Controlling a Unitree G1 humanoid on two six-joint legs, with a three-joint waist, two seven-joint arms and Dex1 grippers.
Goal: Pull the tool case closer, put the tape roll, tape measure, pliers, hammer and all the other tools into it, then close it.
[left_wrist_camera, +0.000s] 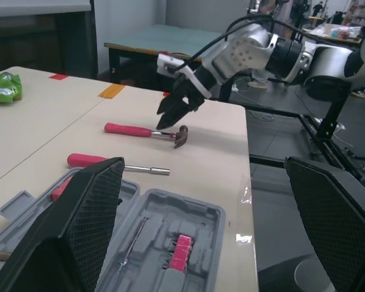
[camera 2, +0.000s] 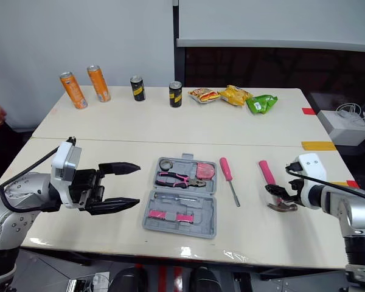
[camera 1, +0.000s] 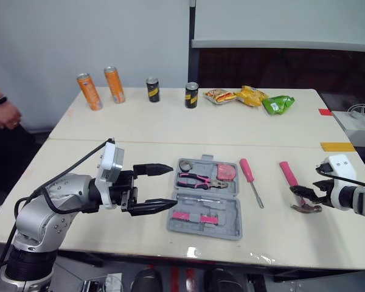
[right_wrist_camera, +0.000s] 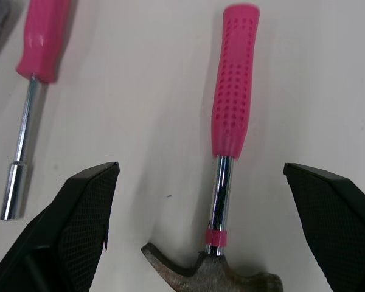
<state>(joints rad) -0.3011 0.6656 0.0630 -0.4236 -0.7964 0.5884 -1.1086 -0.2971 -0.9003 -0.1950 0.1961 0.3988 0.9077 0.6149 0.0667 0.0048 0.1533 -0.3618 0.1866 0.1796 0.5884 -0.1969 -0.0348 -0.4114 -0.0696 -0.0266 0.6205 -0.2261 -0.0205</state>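
Pale counter, front right: the hammer (camera 1: 294, 184) lies with its head toward the front edge and its pink handle pointing at the far edge. The right tool (camera 1: 305, 193), fingers apart, straddles the shaft by the head and is clearly the nearer arm. Leftward lie a nut driver (camera 1: 250, 178), then the open tool case (camera 1: 229, 211). The left tool (camera 1: 173, 185) gapes beside it.

Left arm (camera 1: 55, 201) is bent at the elbow, forearm level and aimed across toward my right side; left pincer (camera 1: 173, 185) is spread wide, one finger above the other. Right arm (camera 1: 359, 204) comes in low from the right with its wrist tipped down. Right pincer (camera 1: 302, 196) points left, its fingers (right_wrist_camera: 85, 219) well apart too.
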